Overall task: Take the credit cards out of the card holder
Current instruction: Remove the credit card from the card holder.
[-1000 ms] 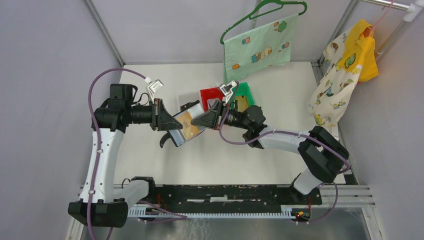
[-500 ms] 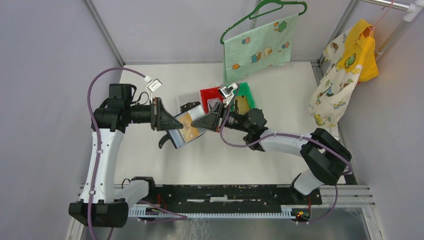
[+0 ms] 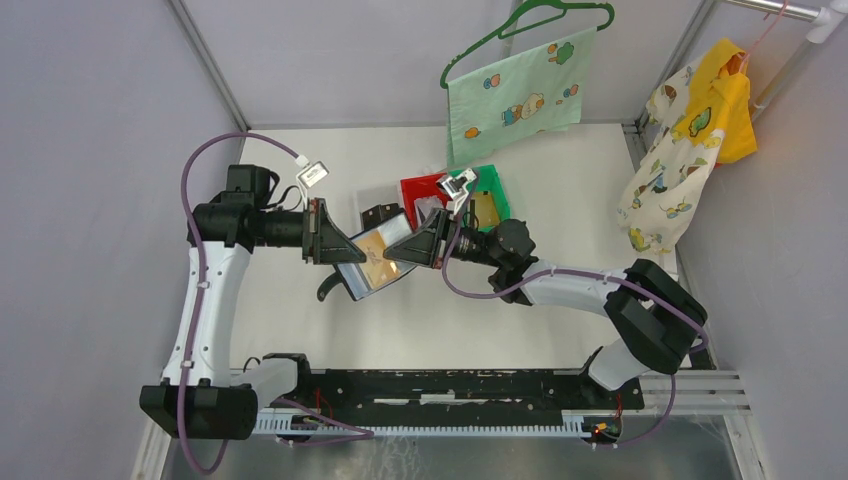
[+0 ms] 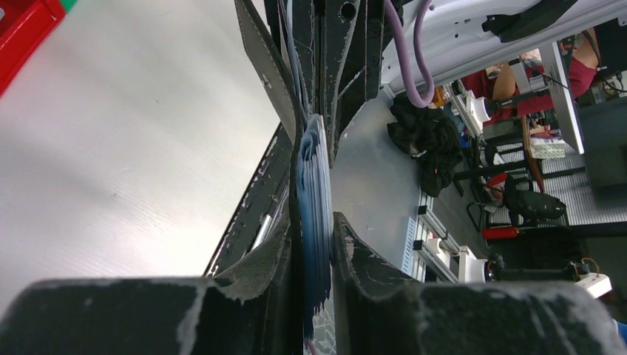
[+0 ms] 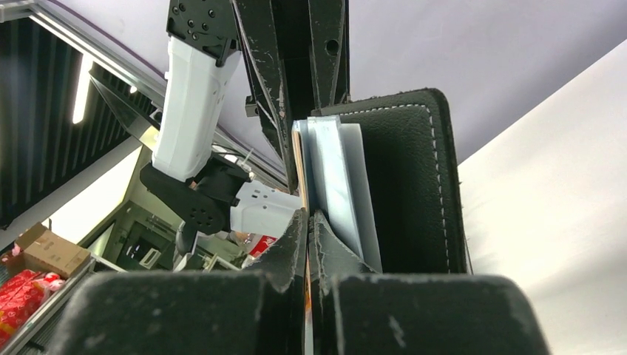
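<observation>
Right jaws shifted slightly, pinching tan card (image 3: 372, 258) in card holder (image 5: 414, 185)

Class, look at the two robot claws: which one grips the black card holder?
The left claw: it clamps the black leather-like folding card holder, whereas the right claw pinches a thin tan-gold plastic card.

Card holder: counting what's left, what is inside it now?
One tan-gold card shows against the grey-blue lining, its edge pinched by the right gripper. The left gripper clamps the card holder. Cards deeper in the sleeves, if any, are covered.
</observation>
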You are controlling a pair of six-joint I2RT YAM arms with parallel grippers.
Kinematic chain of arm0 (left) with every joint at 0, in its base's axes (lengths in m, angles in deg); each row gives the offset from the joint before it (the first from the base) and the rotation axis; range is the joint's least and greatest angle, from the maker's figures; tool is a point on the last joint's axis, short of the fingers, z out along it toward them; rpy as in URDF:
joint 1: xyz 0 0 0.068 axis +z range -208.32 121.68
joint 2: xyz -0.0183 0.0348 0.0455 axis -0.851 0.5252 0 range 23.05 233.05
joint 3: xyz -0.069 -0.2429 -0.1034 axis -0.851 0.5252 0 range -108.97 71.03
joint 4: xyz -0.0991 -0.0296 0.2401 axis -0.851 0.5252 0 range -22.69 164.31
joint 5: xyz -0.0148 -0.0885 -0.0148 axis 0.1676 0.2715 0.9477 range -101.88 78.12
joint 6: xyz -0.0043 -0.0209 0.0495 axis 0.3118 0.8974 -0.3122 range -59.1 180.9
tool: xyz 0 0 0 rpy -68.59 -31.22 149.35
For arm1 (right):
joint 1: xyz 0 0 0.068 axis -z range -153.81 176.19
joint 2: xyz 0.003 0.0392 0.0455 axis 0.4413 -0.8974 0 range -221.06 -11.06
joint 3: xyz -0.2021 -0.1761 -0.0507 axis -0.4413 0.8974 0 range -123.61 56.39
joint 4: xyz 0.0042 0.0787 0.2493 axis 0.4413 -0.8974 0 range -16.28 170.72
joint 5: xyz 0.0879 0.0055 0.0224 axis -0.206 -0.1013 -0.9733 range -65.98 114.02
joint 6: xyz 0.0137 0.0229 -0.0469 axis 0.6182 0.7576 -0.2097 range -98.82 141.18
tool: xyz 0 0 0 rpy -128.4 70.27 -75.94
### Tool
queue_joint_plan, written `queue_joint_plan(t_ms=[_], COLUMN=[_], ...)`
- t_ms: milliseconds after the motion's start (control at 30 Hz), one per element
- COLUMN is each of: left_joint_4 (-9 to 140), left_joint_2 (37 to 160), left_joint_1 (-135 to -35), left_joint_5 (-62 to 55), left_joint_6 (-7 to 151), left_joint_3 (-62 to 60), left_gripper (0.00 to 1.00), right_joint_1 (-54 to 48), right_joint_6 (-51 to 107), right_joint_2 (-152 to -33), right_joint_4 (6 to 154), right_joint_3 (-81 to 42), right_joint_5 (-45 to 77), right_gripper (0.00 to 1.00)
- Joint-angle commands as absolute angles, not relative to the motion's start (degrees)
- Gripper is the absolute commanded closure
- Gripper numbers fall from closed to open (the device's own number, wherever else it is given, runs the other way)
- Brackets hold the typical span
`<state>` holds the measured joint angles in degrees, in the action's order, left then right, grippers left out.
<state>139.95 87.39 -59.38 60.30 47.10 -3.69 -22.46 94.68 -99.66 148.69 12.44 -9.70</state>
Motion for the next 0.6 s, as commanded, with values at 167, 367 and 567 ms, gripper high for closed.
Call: queue_joint_plan(t_ms=[167,367,567], left_joint_4=[145.56,145.32,144.57], left_joint_2=[86.03,84.55,85.11], left_joint_1=[-59.61,-59.62,-59.64], left_joint_5=[66.74,66.5,65.02], left_joint_6=[40.64,38.71,38.74], left_joint_3=[-7.34,-5.97,-6.66], left_gripper=[0.5,0.55,0.81], right_joint_1=[-20.31,-20.31,-20.3], right_joint_6=[94.93,94.94,94.9], right_joint_2=[-98.3,-98.6,-98.08], right_joint_4=[150.43,150.06,150.41], right_joint_3=[12.86,12.1,12.42], right_joint_5=[-7.3,-7.39,-7.61], right_gripper=[1.0,1.0,1.0])
